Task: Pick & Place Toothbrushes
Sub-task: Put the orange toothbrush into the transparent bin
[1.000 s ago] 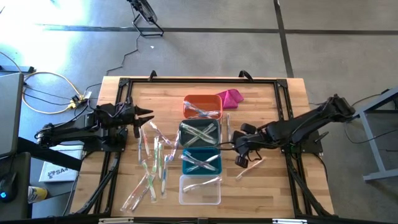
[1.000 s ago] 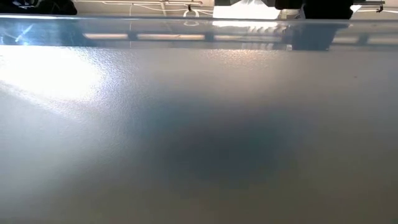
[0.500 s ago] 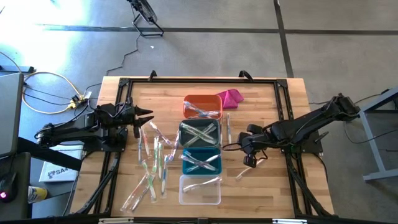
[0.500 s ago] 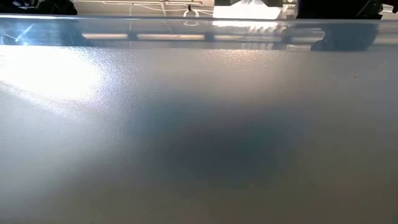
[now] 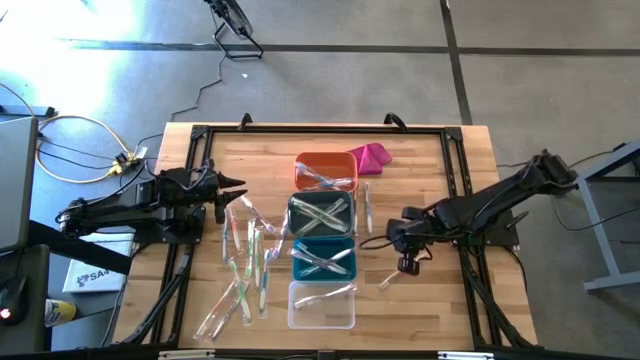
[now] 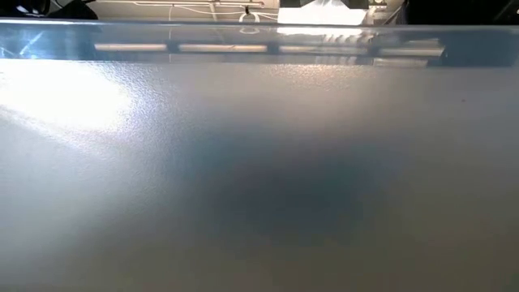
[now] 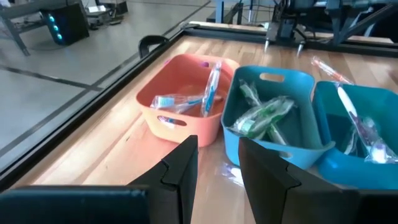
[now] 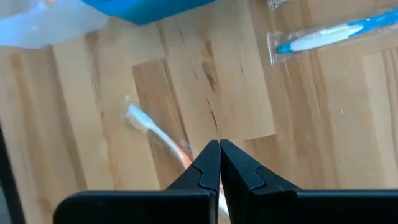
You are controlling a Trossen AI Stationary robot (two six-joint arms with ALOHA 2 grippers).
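Wrapped toothbrushes lie in a loose heap (image 5: pixel 245 262) left of a row of bins, and more lie inside the bins. A white and orange toothbrush (image 8: pixel 152 132) lies flat on the wood right of the bins, also seen in the high view (image 5: pixel 390 277). My right gripper (image 8: pixel 219 149) is shut, points steeply down and stands over that brush's handle end (image 5: pixel 408 264). A blue toothbrush (image 8: pixel 323 34) lies beside the bins. My left gripper (image 7: pixel 217 171) waits open at the table's left side (image 5: pixel 236 190), facing the bins, with nothing between its fingers. My right gripper's shut fingertips (image 8: pixel 208 163) stand right over the white and orange toothbrush's handle (image 8: pixel 181 152), coming from above. The fingers are still well above the brush and do not touch it. The brush lies flat on the table.
The orange (image 5: pixel 325 170), grey (image 5: pixel 322 213), teal (image 5: pixel 323 258) and clear (image 5: pixel 322 305) bins run from far to near down the table's middle. A magenta cloth lump (image 5: pixel 370 156) lies at the far side. The black frame rail (image 5: pixel 460 200) borders the wood.
My right gripper has gone toward the table's right edge and down, tipping more steeply downward, and has stayed shut. The white and orange toothbrush has kept its place on the wood.
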